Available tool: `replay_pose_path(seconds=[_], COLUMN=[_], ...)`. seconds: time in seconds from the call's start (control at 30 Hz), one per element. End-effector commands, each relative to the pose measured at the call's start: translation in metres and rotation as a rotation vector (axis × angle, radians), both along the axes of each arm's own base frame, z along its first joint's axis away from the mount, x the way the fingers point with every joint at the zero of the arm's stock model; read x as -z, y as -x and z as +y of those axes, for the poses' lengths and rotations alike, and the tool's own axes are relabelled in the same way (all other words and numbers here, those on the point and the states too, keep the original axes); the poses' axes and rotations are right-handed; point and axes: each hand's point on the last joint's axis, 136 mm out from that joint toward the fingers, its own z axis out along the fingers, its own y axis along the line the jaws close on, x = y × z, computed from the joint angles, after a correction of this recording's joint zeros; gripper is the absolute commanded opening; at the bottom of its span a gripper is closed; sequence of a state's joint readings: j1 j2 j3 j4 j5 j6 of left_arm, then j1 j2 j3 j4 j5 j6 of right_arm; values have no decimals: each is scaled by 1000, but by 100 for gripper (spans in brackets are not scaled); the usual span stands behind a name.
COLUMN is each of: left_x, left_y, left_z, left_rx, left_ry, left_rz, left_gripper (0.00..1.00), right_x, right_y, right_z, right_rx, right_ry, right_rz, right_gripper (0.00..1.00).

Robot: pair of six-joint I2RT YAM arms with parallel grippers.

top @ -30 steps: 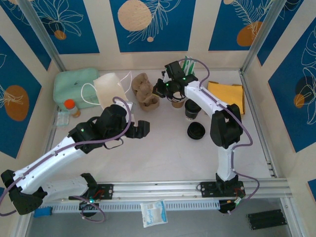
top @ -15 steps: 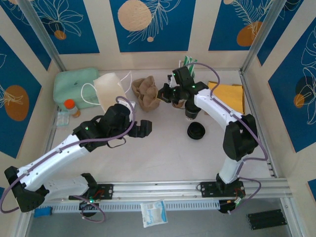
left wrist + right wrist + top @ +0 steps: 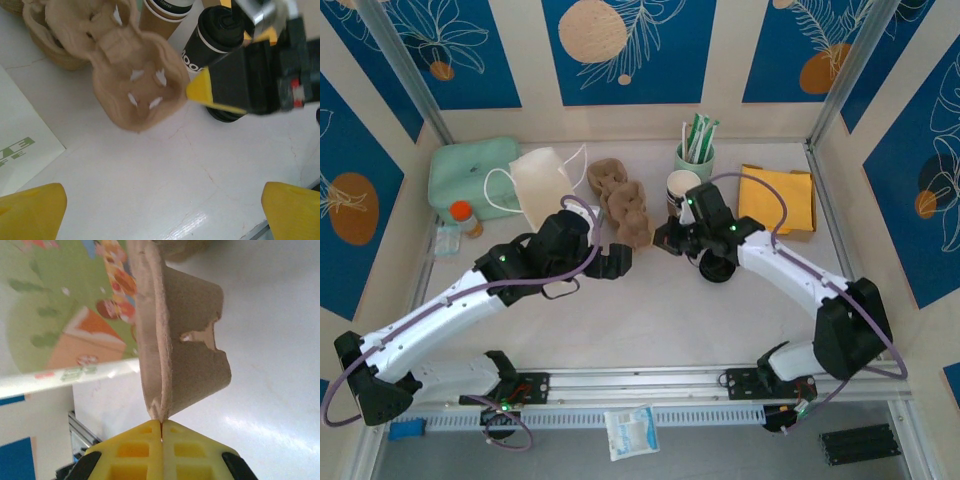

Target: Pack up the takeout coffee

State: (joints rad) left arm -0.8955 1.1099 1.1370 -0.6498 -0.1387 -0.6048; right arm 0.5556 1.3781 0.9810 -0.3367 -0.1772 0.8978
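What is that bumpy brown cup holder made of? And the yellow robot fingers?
The cup holder looks like molded paper pulp: matte tan, fibrous, with ragged cut edges. The right gripper's fingers look like hard yellow plastic, smooth with a grid of square pockets, though rubber is possible.

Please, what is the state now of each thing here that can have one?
left gripper: open, empty.
right gripper: shut on the rim of the pulp cup carrier.
pulp cup carrier: empty, pinched at one edge.
lidded coffee cup: upright, lid on.
stack of paper cups: upright, lidless.
paper bag: standing upright, open.
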Motion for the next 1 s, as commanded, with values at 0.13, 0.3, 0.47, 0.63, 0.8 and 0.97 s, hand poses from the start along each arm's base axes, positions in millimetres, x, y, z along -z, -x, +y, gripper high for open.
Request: replay_pose_path(seconds=[0.13,0.3,0.47,0.63,0.8,0.97], left_x=[-12,-10,-10,-11,-11,-12], left_y=[1,2,2,3,3,4], left_z=[-5,-6,-6,-7,-6,-2], left_rx=[5,5,4,7,6,-3], left_ry=[31,29,32,36,38,40], left_rz=[-18,-15,-17,-19,-24,-36], left_gripper=[99,99,99,99,99,100], right_x=[56,85,89,76,54,39], right_y=[49,69,79,76,67,50], right_z=[-24,-37,-49,-60,-61,-55], right_rx=[44,44,36,32,4,-52], right_ry=[36,72,102,149,192,285], right_rz=[108,168,180,146,92,39], right_gripper=[0,0,0,34,53,64])
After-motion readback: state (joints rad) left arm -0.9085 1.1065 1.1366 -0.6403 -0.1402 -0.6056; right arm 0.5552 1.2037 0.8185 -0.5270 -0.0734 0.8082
